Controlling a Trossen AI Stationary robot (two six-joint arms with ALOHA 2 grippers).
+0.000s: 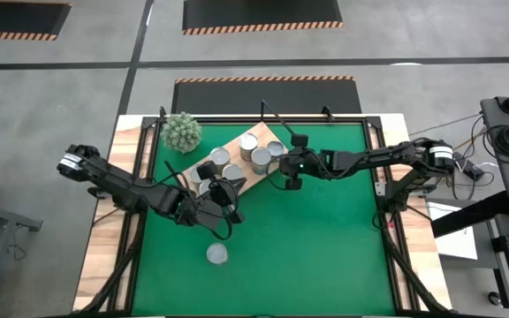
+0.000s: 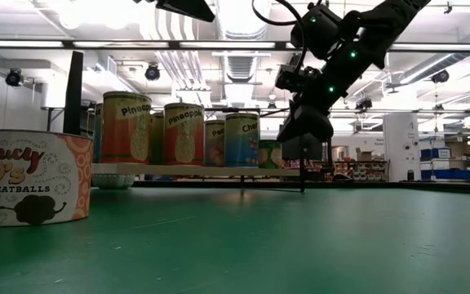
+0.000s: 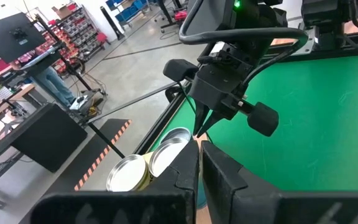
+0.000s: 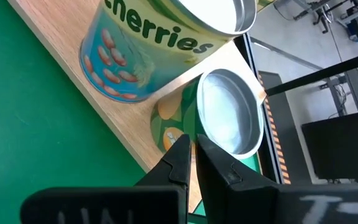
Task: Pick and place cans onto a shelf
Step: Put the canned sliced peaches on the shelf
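High view: flat light-brown wood-grain shelf (image 1: 259, 177) lies diagonally at the back left of the green table mat (image 1: 325, 238), beside a spiky green ball plant (image 1: 182, 131). About seven silver-topped cans (image 1: 261, 158) stand grouped on it. One lone silver-topped can (image 1: 216, 254) sits well apart on the mat, near the front. Left gripper (image 1: 228, 196) hovers at the shelf's near edge, fingers pressed together, holding nothing. Right gripper (image 1: 288, 179) hangs just off the shelf's right end, likewise closed and empty.

Low view: the lone can, white with orange trim and a meatballs label (image 2: 31, 188), stands upright on the mat. Pineapple-labelled cans (image 2: 126, 126) line the raised shelf board behind it.

Left wrist view: two gold-sided cans (image 3: 129, 174) stand touching, beyond closed fingers.

Right wrist view: a blue cherries can (image 4: 142, 50) stands on the board, a green-labelled one (image 4: 222, 118) beside it.

Judgement: the lone can is next. Open wide before descending, straddle it squarely and keep it upright; it looks rigid and smooth-sided.
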